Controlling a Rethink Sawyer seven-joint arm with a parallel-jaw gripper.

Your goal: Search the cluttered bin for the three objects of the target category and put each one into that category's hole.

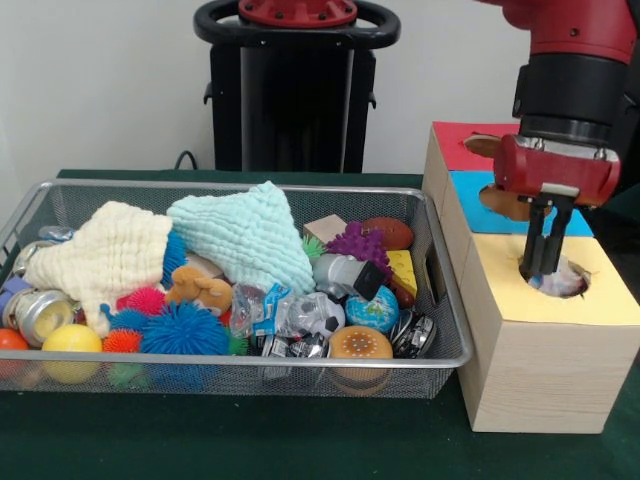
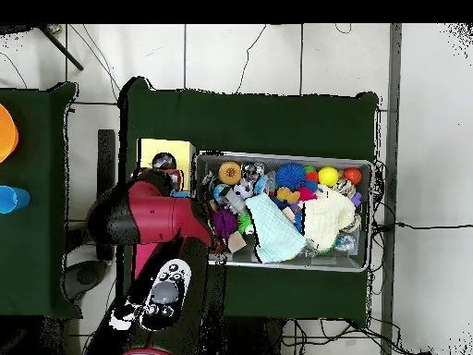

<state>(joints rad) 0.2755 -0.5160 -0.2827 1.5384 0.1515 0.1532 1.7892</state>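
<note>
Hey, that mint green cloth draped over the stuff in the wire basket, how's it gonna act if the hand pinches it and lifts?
The mint cloth looks soft and crinkled, draped over the clutter, so it would likely hang limp and trail. It seems light. Its edge lies against the cream cloth, so it may tug that or snag small toys nearby in the bin.

light: even, bright indoor | shadows: soft, faint | glare: none | focus: front view slightly soft

The Sawyer arm [image 1: 575,40] is showing glossy red shells over a black cylindrical wrist. A red housing with a pale plate is carrying the tool [image 1: 545,262], with two slim black fingers [image 1: 534,240]. Overhead, a black link is bearing white markings.
</note>
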